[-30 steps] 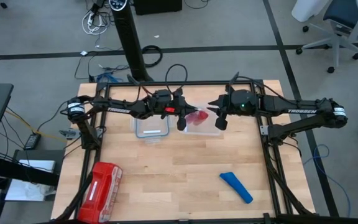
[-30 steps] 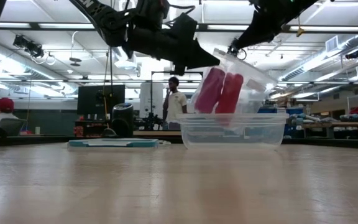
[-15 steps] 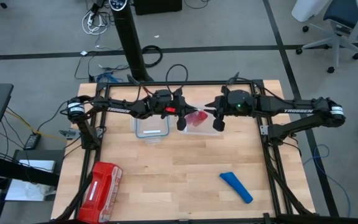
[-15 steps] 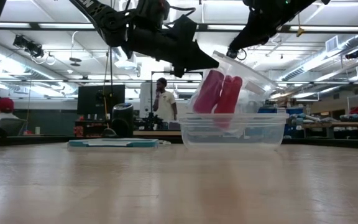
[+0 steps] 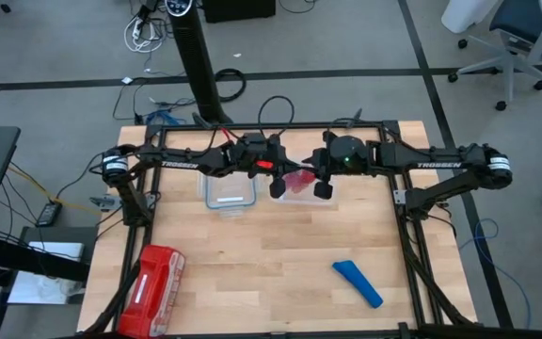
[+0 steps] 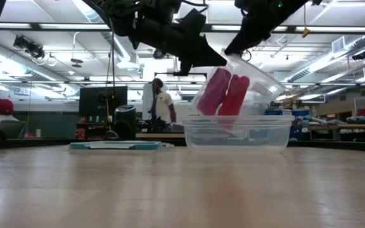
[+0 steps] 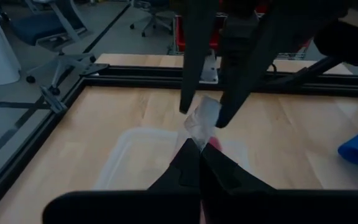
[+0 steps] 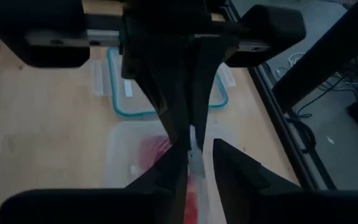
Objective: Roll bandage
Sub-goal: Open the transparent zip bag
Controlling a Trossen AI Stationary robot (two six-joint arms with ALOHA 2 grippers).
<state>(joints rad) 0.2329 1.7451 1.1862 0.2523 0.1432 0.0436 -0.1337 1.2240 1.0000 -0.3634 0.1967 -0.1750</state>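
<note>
Near table's front-right — bandage (image 5: pixel 358 283) flat | long axis diagonal

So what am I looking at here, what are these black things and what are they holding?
These are two robot arms working at a wooden table. One picture looks straight down, one looks level across the tabletop, and two come from cameras on the arms' wrists.

The left gripper is pinched shut on the top of what looks like a clear bag with red-pink rolls inside, held up over a clear tub. The right gripper faces it, its fingers open on either side of the same plastic edge.

Also on the table are the tub's lid, a red pouch and the blue bandage, which lies untouched near the front.
</note>
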